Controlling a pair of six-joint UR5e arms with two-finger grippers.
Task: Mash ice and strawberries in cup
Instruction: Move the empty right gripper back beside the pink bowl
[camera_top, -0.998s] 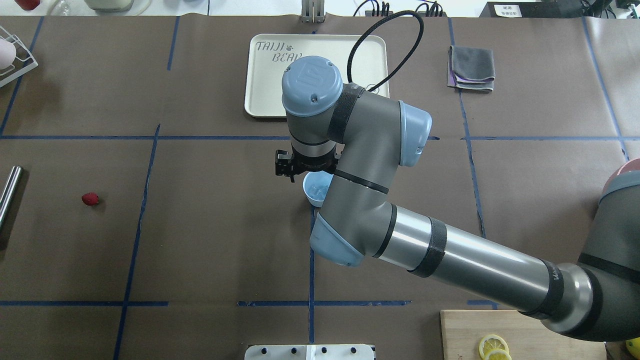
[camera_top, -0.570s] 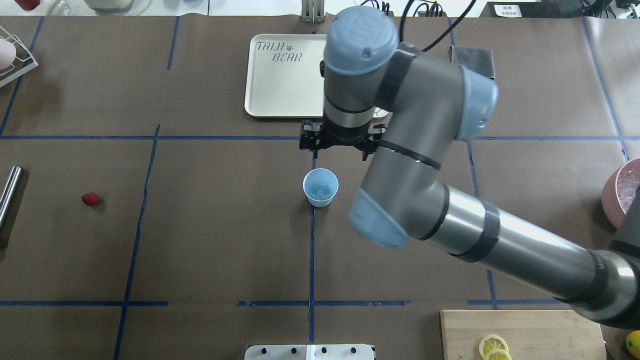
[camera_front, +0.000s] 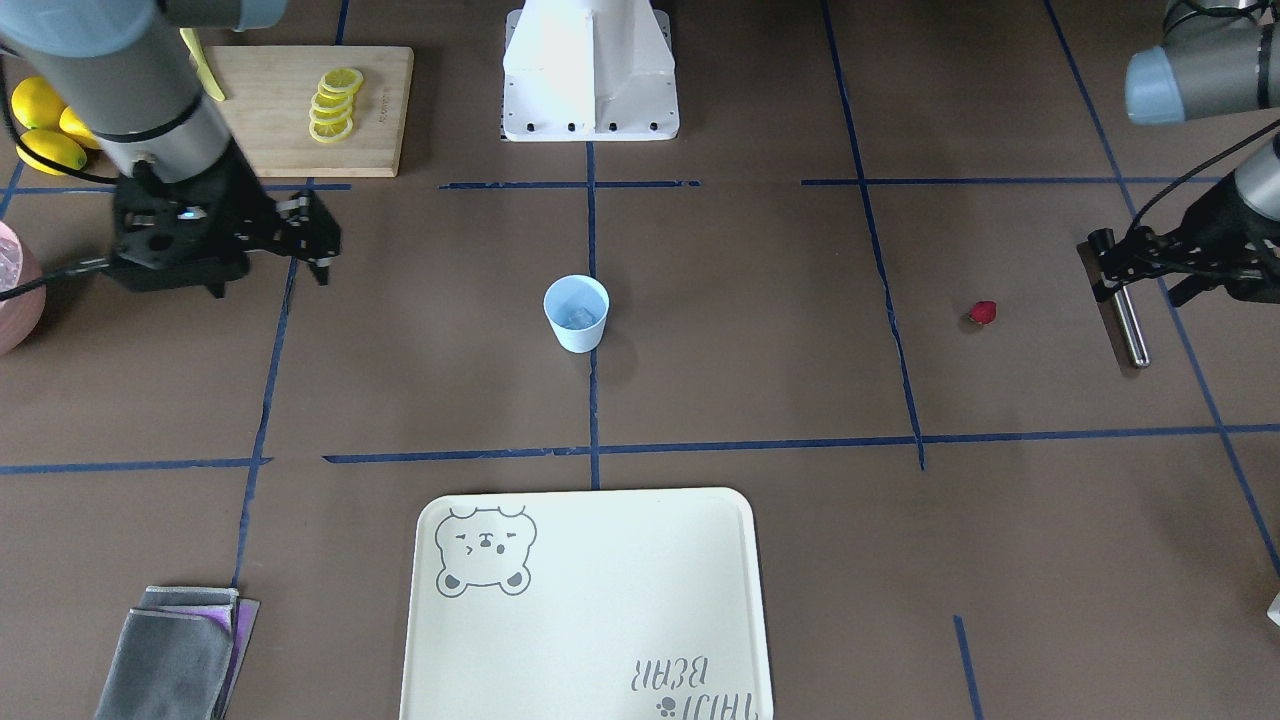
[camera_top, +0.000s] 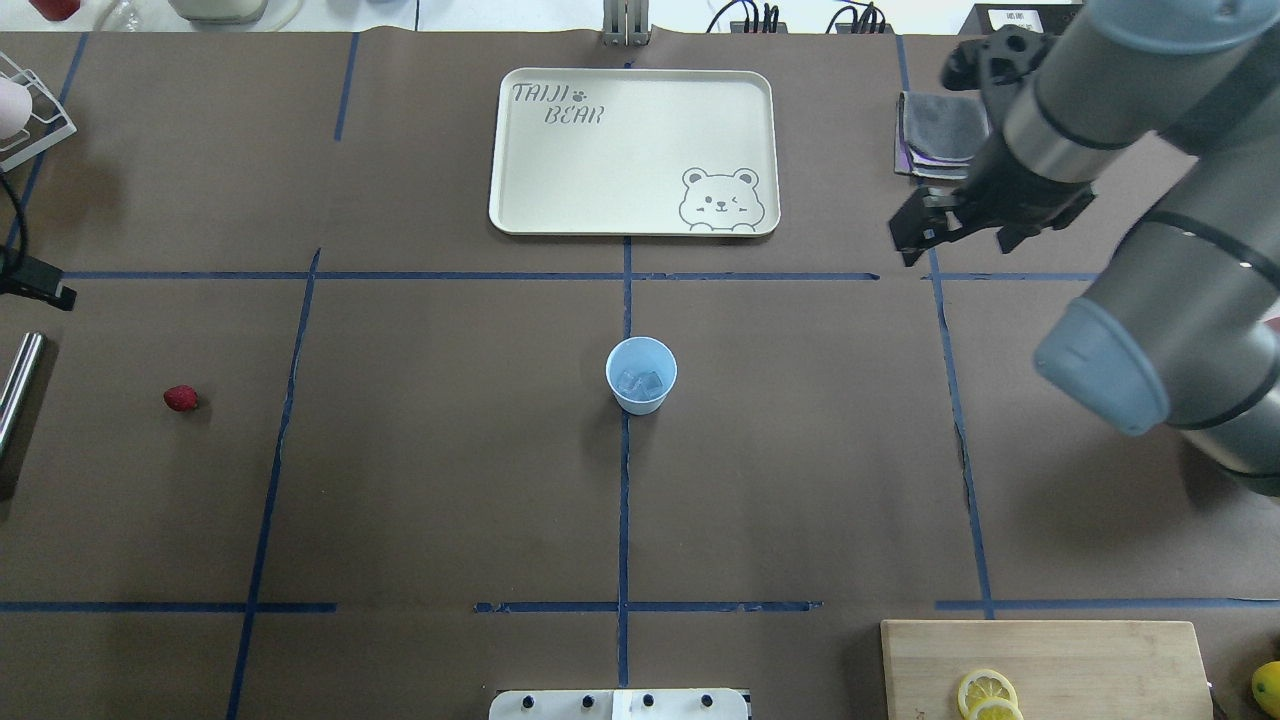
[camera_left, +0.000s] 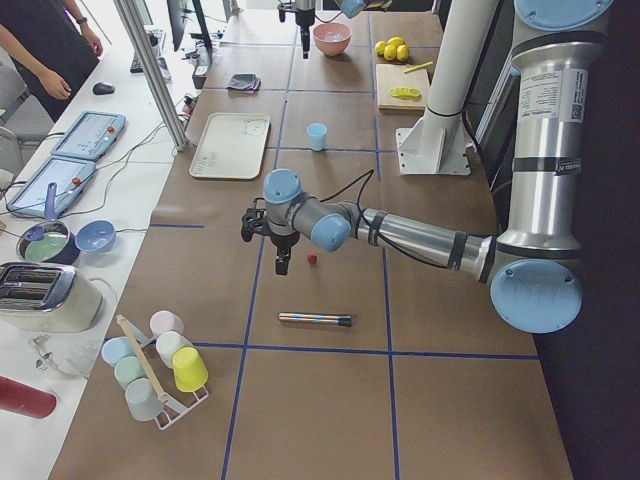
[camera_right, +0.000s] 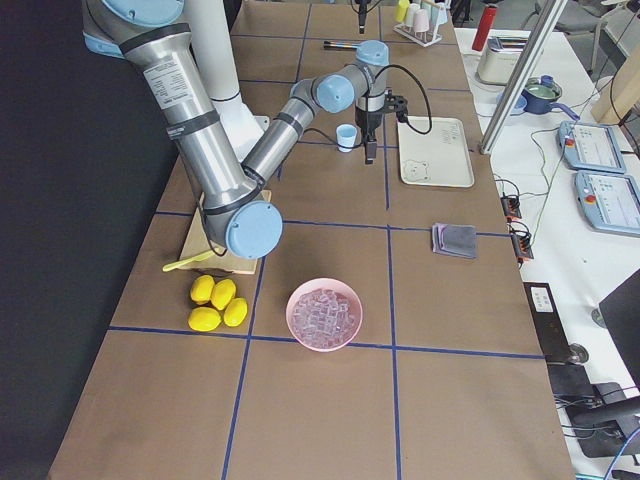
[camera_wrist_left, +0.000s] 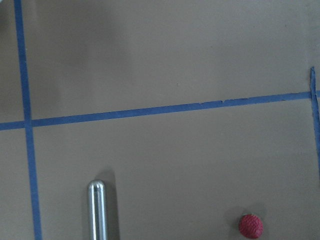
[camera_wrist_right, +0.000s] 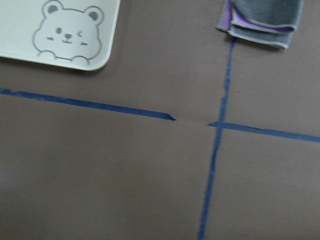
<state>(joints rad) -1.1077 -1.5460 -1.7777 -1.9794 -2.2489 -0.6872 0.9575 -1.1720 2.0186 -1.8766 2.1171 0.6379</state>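
Note:
The light-blue cup (camera_top: 641, 375) stands upright at the table's middle with ice cubes in it; it also shows in the front view (camera_front: 576, 312). The dark-red strawberry (camera_top: 181, 398) lies alone on the table far to the left, also in the left wrist view (camera_wrist_left: 250, 226). A metal rod (camera_top: 20, 385) lies beside it. My left gripper (camera_front: 1140, 268) hovers above the rod's end, near the strawberry, and looks open and empty. My right gripper (camera_top: 955, 235) hangs high at the back right, far from the cup, and looks open and empty.
A cream bear tray (camera_top: 560, 180) lies behind the cup. A folded grey cloth (camera_top: 945, 135) is at the back right. A cutting board (camera_top: 1040, 660) with lemon slices is at the front right. A pink bowl of ice (camera_right: 324, 313) and lemons (camera_right: 215, 300) are at the right end.
My right arm has lifted off the cup and swung away to the back right, uncovering it. Part of my left gripper has come into view at the left edge.

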